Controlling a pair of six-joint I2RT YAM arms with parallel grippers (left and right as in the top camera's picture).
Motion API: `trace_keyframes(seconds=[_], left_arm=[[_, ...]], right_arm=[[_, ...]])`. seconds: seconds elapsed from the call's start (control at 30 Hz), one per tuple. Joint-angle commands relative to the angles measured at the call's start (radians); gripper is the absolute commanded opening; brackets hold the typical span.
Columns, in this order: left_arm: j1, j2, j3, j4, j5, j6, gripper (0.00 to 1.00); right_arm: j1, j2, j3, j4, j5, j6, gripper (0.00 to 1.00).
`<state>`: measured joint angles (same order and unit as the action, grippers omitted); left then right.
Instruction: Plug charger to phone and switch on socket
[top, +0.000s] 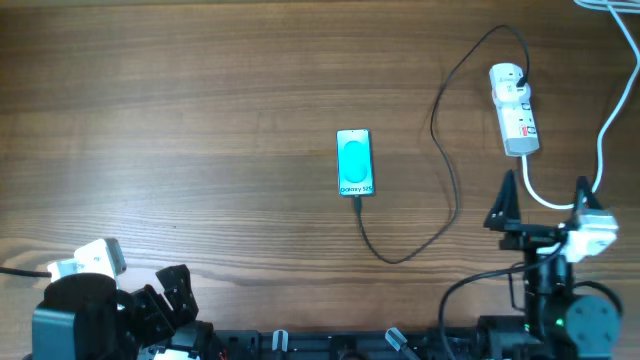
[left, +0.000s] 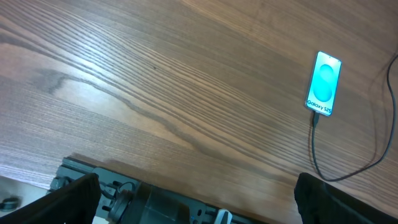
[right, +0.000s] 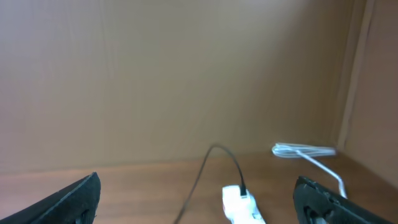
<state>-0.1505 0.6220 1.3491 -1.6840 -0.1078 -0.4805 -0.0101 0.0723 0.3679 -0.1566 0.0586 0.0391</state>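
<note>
The phone (top: 355, 162) lies flat mid-table with its turquoise screen up; it also shows in the left wrist view (left: 324, 92). The thin black charger cable (top: 443, 160) runs from the phone's near end in a loop to the white socket (top: 513, 110) at the far right, where its black plug sits in the far end. The socket and cable also show in the right wrist view (right: 241, 206). My left gripper (top: 165, 300) is open and empty at the near left edge. My right gripper (top: 545, 205) is open and empty, just in front of the socket.
The socket's thick white cord (top: 605, 130) curves from its near end past the right gripper and off the far right corner. A dark rail (top: 330, 345) runs along the near table edge. A wooden wall stands behind the table in the right wrist view.
</note>
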Motion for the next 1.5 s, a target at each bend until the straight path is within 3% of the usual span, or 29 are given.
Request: trace_keyframes(seconds=[0.0,0.23,0.33,0.53,1.47], left_arm=[[-0.003,-0.004,-0.002,0.000,-0.010,0.001,1.00],[-0.003,-0.004,-0.002,0.000,-0.010,0.001,1.00],[-0.003,-0.004,-0.002,0.000,-0.010,0.001,1.00],[-0.003,-0.004,-0.002,0.000,-0.010,0.001,1.00],[-0.003,-0.004,-0.002,0.000,-0.010,0.001,1.00]], right_arm=[[-0.019,-0.069,-0.132,0.114,-0.080,-0.011,1.00],[-0.024,-0.069,-0.353,0.360,-0.084,-0.007,0.99],[-0.076,-0.069,-0.363,0.326,-0.105,0.074,0.99],[-0.139,-0.069,-0.363,0.163,-0.172,0.074,1.00],[-0.139,-0.069,-0.363,0.163,-0.172,0.076,0.99]])
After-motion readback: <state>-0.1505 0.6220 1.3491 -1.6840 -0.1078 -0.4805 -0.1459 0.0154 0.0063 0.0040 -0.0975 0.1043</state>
